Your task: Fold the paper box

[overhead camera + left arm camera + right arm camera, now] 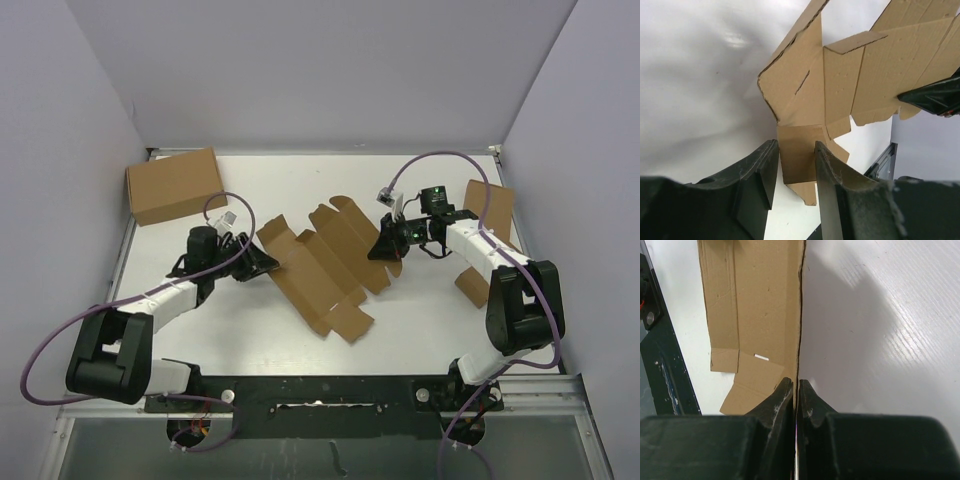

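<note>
Two hands at the box [322,268], an unfolded sheet in the middle of the surface [430,320]. The right hand [795,386] pinches its edge. The left hand [796,150] is half spread astride a flap [796,162], grip unclear.

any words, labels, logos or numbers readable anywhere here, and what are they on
None can be read.
The paper box is plain brown, with no print in any view.
The closed carton shows no label.
The white cable plug is too small to tell whether it is marked.
</note>
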You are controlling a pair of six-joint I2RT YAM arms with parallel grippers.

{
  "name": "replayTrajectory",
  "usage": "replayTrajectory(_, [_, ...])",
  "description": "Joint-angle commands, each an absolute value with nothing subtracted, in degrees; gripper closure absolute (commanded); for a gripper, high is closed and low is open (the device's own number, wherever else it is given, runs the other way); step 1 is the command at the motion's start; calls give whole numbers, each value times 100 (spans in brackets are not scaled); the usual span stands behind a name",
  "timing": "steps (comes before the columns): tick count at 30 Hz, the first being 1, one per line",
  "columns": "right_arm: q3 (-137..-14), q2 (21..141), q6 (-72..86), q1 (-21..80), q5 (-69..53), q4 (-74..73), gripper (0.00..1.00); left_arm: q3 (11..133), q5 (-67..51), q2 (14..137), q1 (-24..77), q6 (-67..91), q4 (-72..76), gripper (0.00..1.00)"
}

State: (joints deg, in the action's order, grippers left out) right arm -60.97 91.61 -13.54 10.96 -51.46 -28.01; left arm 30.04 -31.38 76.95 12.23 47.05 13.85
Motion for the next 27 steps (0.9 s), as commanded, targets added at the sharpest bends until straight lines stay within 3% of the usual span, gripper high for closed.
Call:
replayTrajectory(1, [-6319,9115,-1463,1127,-5269,-2726,100,3300,-3238,7623,1352,4464,866,66])
replayTrajectory(10, [-6319,9093,-1451,1126,-5264,-2718,100,3300,-2805,7657,1632,4472,419,68])
replayTrajectory(16, [-6311,9038,-1450,1128,-5277,-2708,100,3312,-2720,7760,1657,4544,563,96])
replayTrajectory(20, [-6302,8987,-1475,1129,-5361,-2702,100,3299,-2747,7683,1685,4515,635,98])
replayTrajectory(21, [-6295,8962,-1487,1130,-5376,-2695,100,3278,-2781,7622,1683,4495,674,94])
replayTrajectory(27, [-6280,8736,-1628,1104,-5449,-2716,100,3278,-2498,6492,1419,3947,432,35])
